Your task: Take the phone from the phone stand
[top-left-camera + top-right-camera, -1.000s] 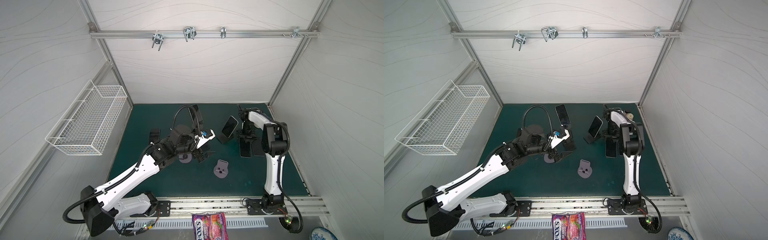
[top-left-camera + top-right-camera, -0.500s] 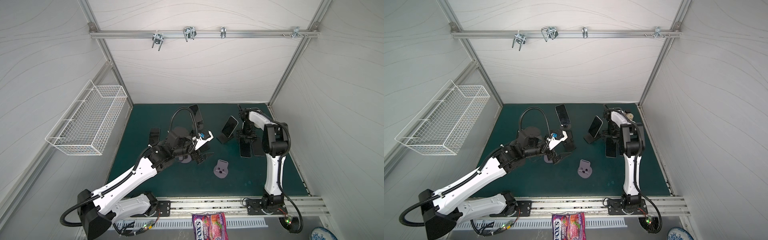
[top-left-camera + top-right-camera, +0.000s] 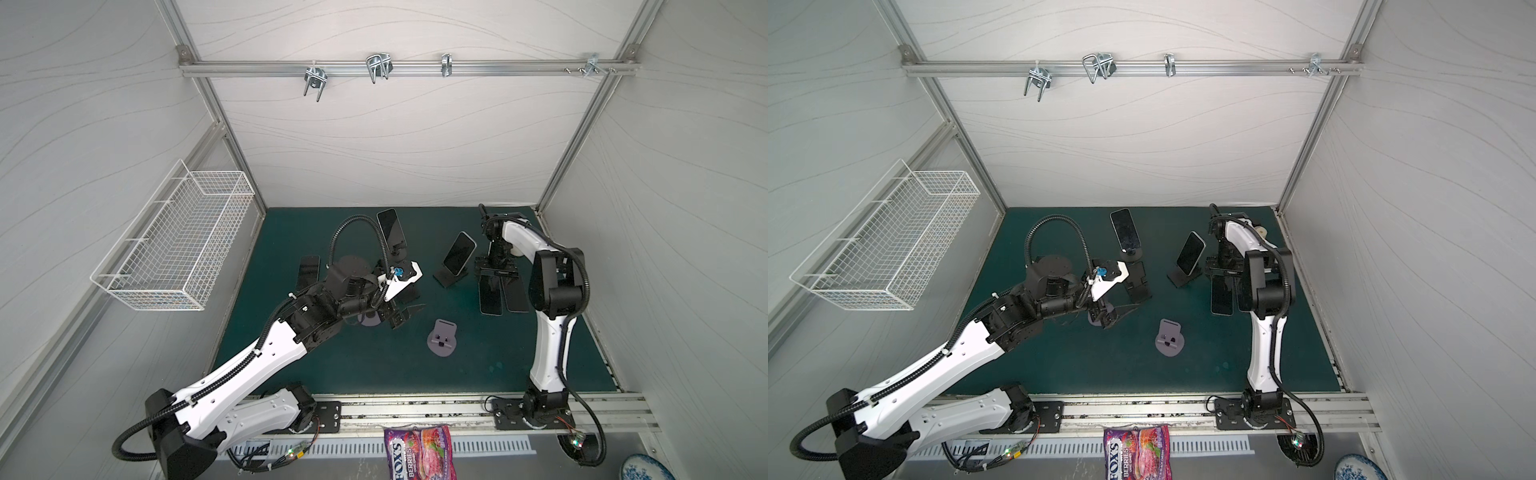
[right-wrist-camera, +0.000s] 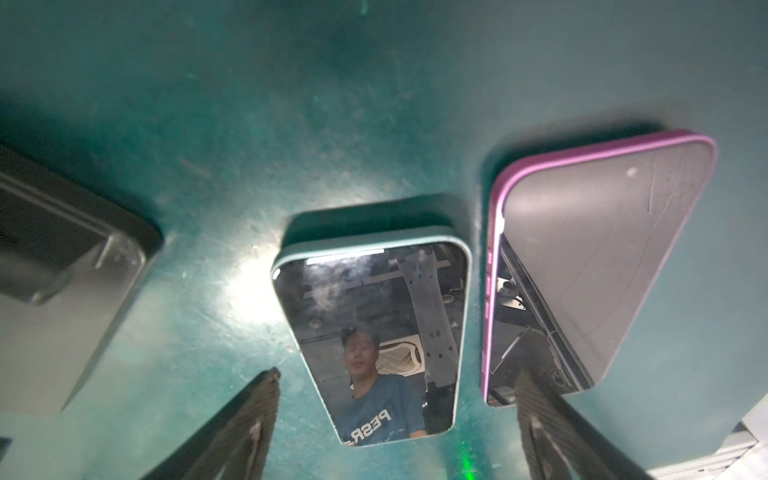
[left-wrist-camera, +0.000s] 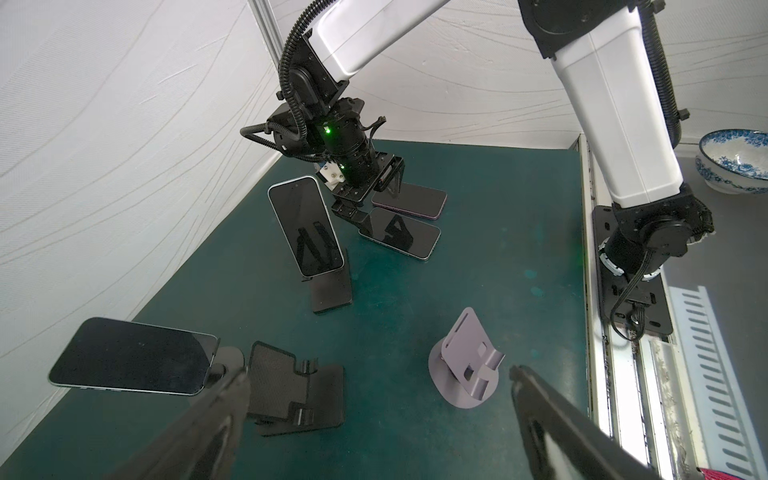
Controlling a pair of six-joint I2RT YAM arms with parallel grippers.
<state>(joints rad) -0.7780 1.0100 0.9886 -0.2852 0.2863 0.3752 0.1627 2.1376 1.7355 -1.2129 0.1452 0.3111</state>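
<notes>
Two phones still stand on stands. One leans on a black phone stand (image 3: 451,278) mid-table; this white-edged phone (image 3: 459,252) also shows in the left wrist view (image 5: 305,226). A second phone (image 3: 390,227) sits on a round-base stand at the back. My right gripper (image 3: 496,275) is open just above a teal-cased phone (image 4: 374,332) lying flat on the mat, its fingers either side and not touching. A purple-cased phone (image 4: 602,270) lies beside it. My left gripper (image 3: 405,316) hangs open and empty over the mat.
An empty black stand (image 5: 291,378) and an empty lilac stand (image 5: 465,370) are near the left gripper. Another dark phone (image 3: 308,272) lies flat at the left. A wire basket (image 3: 174,245) hangs on the left wall. A candy bag (image 3: 419,453) lies off the front rail.
The right gripper's jaws have spread wider over the flat teal-cased phone. The left gripper has drawn back a little toward the table's front.
</notes>
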